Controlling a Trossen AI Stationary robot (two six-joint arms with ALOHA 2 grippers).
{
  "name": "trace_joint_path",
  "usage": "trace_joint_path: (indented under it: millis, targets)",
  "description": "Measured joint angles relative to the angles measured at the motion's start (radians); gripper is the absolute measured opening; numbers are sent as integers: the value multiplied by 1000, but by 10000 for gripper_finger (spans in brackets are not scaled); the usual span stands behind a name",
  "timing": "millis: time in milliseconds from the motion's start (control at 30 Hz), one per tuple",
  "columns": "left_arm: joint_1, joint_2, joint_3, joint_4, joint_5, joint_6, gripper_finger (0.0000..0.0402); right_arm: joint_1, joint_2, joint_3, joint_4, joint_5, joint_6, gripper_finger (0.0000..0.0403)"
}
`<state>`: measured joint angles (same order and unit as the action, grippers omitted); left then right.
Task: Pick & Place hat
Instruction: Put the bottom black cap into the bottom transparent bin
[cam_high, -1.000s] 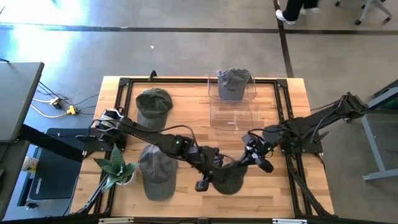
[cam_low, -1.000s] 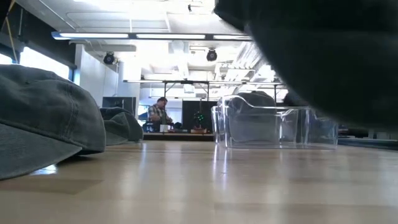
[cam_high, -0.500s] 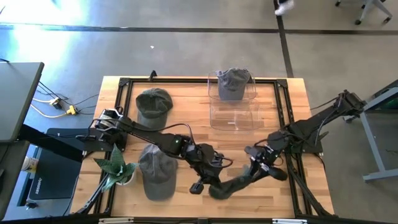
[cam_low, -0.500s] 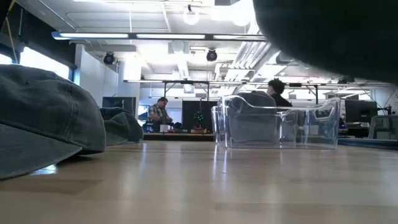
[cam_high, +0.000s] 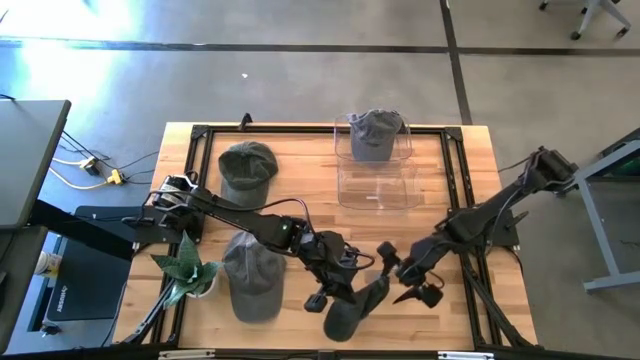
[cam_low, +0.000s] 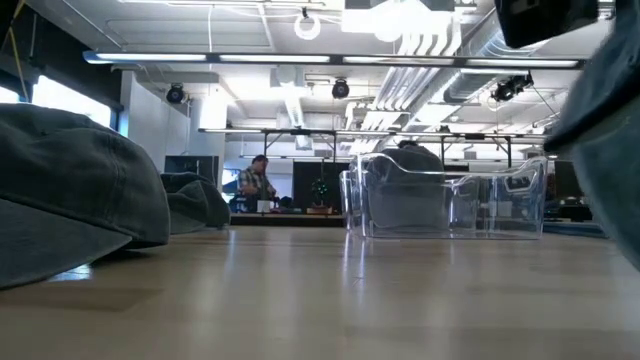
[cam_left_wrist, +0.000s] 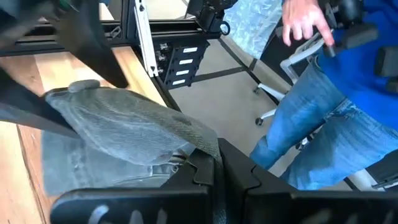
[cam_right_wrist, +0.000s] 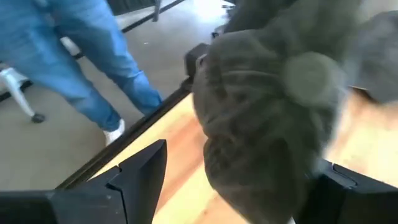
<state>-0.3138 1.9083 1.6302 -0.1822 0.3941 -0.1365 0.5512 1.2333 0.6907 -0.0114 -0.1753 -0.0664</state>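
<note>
A grey hat (cam_high: 352, 308) hangs near the table's front edge, with my left gripper (cam_high: 338, 284) shut on it. The left wrist view shows the hat's crown (cam_left_wrist: 118, 134) spread out ahead of the fingers. My right gripper (cam_high: 408, 274) stands open just right of the hat, its fingers wide apart and off the cloth. In its wrist view the hat's top button (cam_right_wrist: 309, 73) faces the camera. The hat's edge (cam_low: 605, 150) shows at the right of the low view. My left gripper pinches the hat's lower rim (cam_left_wrist: 181, 159) between its two shut fingers, coming from the table's left. The crown bulges away beyond the fingertips toward the right arm. Whether the hat's low end rests on the table, I cannot tell.
Two more grey hats lie on the table's left half, one far (cam_high: 247, 168) and one near (cam_high: 252, 278). A clear bin (cam_high: 376, 172) at the far middle holds another hat (cam_high: 375, 133). A small plant (cam_high: 186, 266) stands at the left edge. A person in jeans (cam_left_wrist: 311, 118) stands beyond the table.
My right gripper has opened, let go of the hat and moved toward the table's near edge. My left gripper has shut on the hat. The hat, first bunched between both grippers, now hangs from the left one alone, nearer the front edge.
</note>
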Motion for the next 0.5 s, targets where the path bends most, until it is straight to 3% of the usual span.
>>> trace_joint_path:
  millis: [167, 267, 400, 500]
  targets:
    - [0, 0, 0, -17, -48, -3, 1, 32, 80, 0, 86, -78, 54, 239]
    - [0, -7, -1, -76, -71, -3, 1, 61, 74, 0, 90, -112, 170, 168]
    - [0, -10, -1, -121, -93, -7, 1, 97, 18, 0, 92, -129, 323, 31]
    - [1, -10, -2, -107, -102, -7, 1, 110, -22, 0, 74, -114, 417, 22]
